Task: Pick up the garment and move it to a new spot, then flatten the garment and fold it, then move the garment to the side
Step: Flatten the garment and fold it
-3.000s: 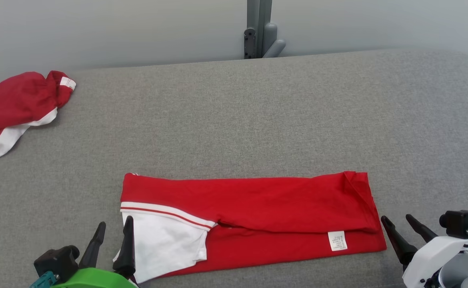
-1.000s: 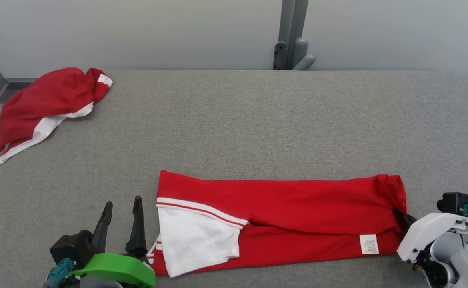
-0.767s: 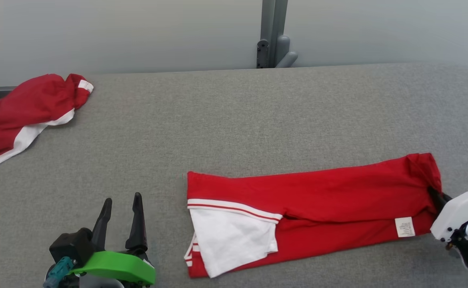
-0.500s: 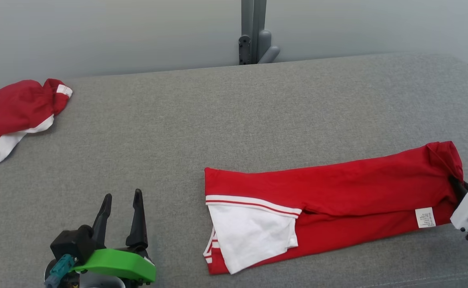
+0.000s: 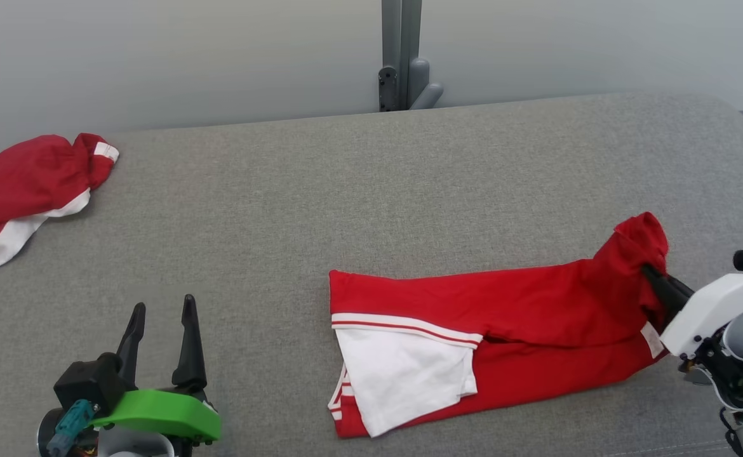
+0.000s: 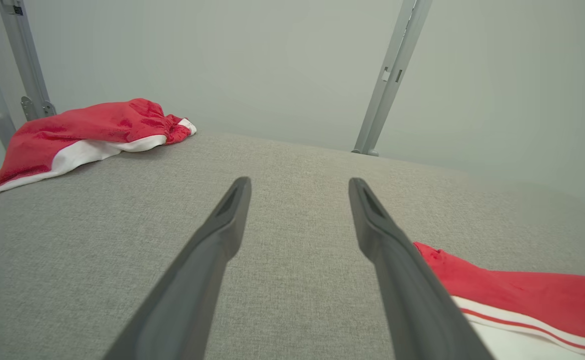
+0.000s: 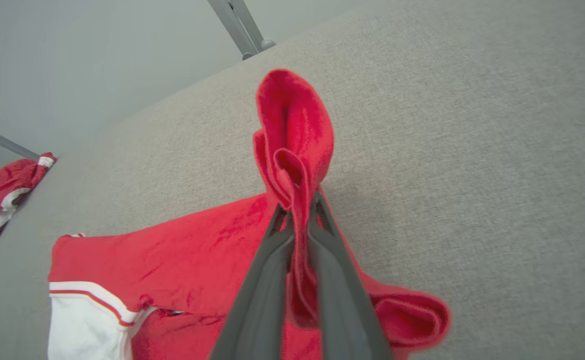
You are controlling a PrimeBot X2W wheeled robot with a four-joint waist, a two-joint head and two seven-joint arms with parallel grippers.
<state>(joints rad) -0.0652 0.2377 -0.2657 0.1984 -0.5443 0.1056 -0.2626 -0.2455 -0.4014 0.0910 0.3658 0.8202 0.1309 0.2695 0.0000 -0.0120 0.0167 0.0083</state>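
Head view: our right gripper (image 5: 652, 279) is shut tight on one end of the red shirt (image 5: 505, 304), and that end is lifted off the grey table (image 5: 371, 190). The rest of the shirt lies folded on the table, in front of us and to the right, with its white part at the left end. Our left gripper (image 5: 162, 303) is wide open and holds nothing; it sits off to the left of the shirt, apart from it.

We think the fold could come undone. We hold only one end, so if we lift or pull, the other end may drag and the layers may slide apart. The pinch is on a small bunch of cloth, so it might slip out. If we pull too far right, the shirt could hang over the table edge. We should keep clear of the red pile (image 5: 22, 184) at the far left
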